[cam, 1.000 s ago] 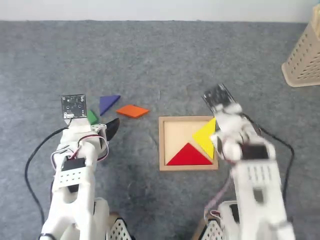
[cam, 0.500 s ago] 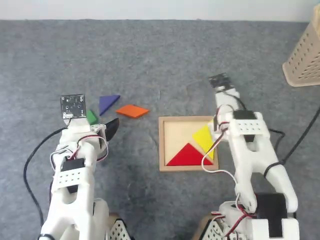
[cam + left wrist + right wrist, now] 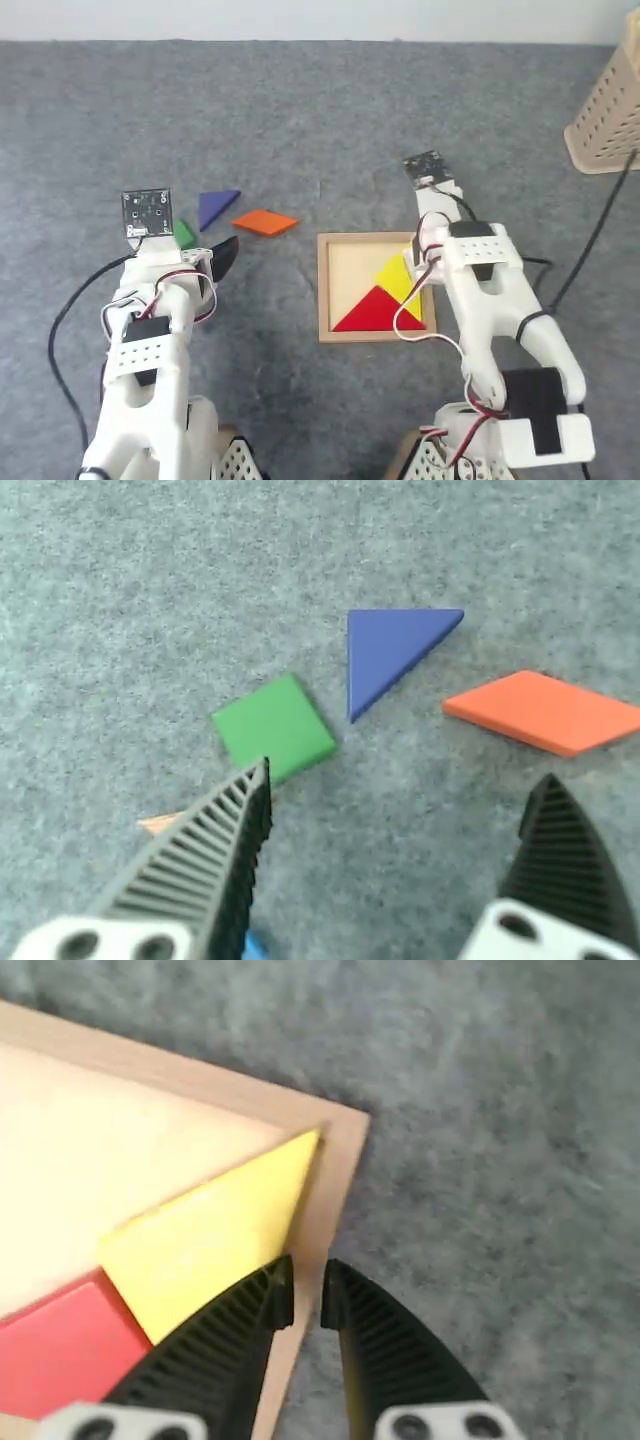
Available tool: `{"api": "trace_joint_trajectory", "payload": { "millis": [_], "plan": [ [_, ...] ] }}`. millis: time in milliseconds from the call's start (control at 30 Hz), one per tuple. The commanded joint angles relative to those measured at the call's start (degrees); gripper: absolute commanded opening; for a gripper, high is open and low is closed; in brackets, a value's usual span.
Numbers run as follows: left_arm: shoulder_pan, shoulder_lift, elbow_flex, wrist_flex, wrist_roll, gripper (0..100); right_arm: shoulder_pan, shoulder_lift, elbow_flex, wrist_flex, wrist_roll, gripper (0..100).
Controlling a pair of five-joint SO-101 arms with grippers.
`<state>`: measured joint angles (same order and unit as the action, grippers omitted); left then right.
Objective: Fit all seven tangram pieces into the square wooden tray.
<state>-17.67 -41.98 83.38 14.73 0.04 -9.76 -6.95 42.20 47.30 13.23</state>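
In the middle of the high view, the tray [image 3: 325, 290], with two pieces inside: yellow triangle [image 3: 393, 276] along the right wall, red triangle [image 3: 375, 312] along the lower wall, touching on one slanted edge. At the tray's right wall, the right gripper [image 3: 305, 1268], fingers almost together with only a slit between, clamped on nothing, tips just over the rim beside the yellow triangle. At the left of the same view, on the carpet [image 3: 300, 120], blue triangle [image 3: 216, 206], orange piece [image 3: 265, 221] and green square [image 3: 184, 234] (near each other, not touching). Over them the left gripper [image 3: 405, 780], fingers wide apart and empty. Probably a nudge of the yellow triangle into its corner. Risks from here: pressing on the rim instead of the piece, and so tilting or sliding the tray; driving the yellow triangle onto the red triangle, and so wedging both; on the left, closing on the green square and dragging a neighbour along, being so close.
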Motion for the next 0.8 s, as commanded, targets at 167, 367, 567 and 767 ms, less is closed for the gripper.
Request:
{"api": "trace_joint_trajectory", "payload": {
  "millis": [167,367,567,767],
  "plan": [
    [0.53,-1.85,-0.13,-1.41,-0.53,37,1.71,-5.49,-2.29,-0.22,0.00,5.5],
    [0.53,-1.85,-0.22,-1.41,-0.53,37,3.03,-22.29,7.65,0.31,0.62,5.4],
    [0.44,-1.85,-5.49,8.09,-0.53,26,3.56,-33.98,18.20,1.27,4.84,5.4],
    [2.37,-1.85,-7.52,13.27,-2.11,19,3.47,-34.33,20.48,1.27,5.01,5.8]
  ]
}}
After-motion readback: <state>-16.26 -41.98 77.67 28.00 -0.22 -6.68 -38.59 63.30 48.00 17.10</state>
